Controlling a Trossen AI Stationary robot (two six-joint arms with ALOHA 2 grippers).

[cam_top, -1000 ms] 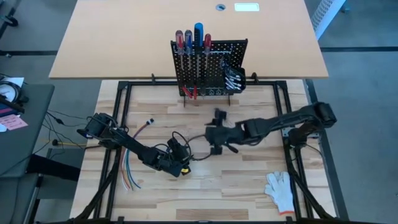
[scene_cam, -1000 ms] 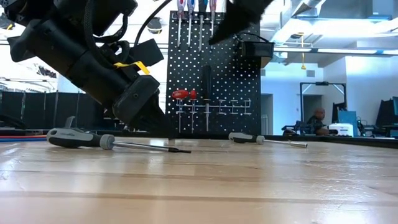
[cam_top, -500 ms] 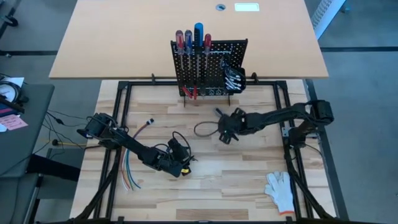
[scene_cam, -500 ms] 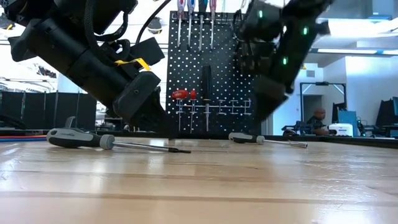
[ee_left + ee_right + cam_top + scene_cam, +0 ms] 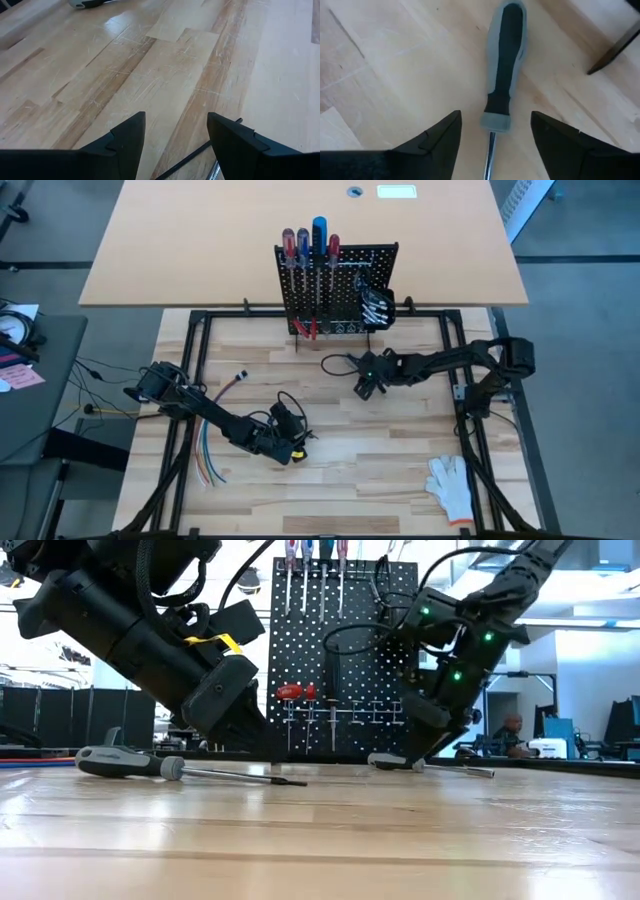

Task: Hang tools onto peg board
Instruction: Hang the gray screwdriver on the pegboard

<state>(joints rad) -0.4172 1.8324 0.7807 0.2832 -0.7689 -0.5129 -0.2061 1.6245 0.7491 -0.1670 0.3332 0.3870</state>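
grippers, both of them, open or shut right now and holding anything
Left gripper: open, holding nothing, low over the table, a screwdriver's shaft lying at its fingers.
Right gripper: open, holding nothing, its fingers on either side of the grey and black screwdriver lying on the table.

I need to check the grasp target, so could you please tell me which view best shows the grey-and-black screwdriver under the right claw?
The right wrist view: the grey-and-black screwdriver lies large between open fingers. The low view shows it side-on; overhead, the arm hides it.

No readable text

No lettering, label, brand mark or number can be made out on anything in these views.
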